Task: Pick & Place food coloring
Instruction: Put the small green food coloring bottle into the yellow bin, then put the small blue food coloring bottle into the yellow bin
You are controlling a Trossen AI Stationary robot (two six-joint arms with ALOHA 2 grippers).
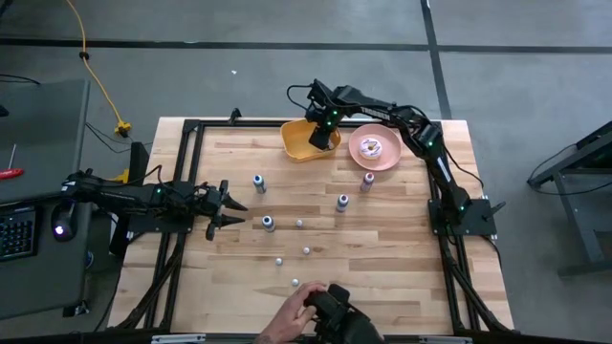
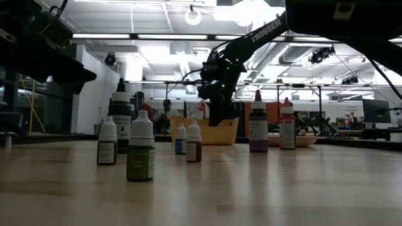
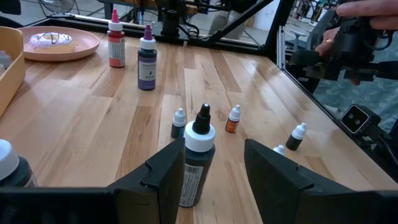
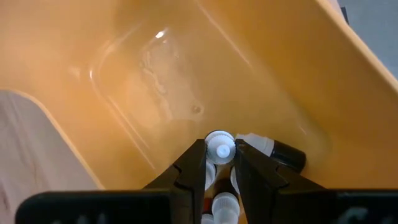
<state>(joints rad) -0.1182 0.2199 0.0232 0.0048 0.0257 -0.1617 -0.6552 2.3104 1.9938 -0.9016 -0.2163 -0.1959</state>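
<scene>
Food coloring bottles stand upright on the wooden table [image 1: 402, 258]: larger ones [image 1: 258, 182], [image 1: 342, 202], [image 1: 368, 180] and tiny ones [image 1: 306, 250]. My right gripper [image 4: 221, 163] is inside the yellow bin [image 1: 298, 145], shut on a small bottle [image 4: 220, 148]. Another bottle [image 4: 277, 151] lies on the bin floor beside it. My left gripper [image 3: 211, 168] waits open at the table's left. A black-tipped bottle [image 3: 198, 163] stands just ahead of its fingers, untouched. My right gripper pinches the small bottle's white cap [image 4: 220, 149] between its two fingertips [image 4: 198, 163]. The fingers slant steeply down into the bin from above. The fingers hide the bottle's body, and I cannot tell whether it rests on the bin floor.
A pink plate with a doughnut [image 1: 375, 148] sits right of the bin. A black frame [image 1: 191, 129] borders the table. At the near edge a person's hand [image 1: 292, 320] holds a dark device. Bare wood lies at the near left and near right.
</scene>
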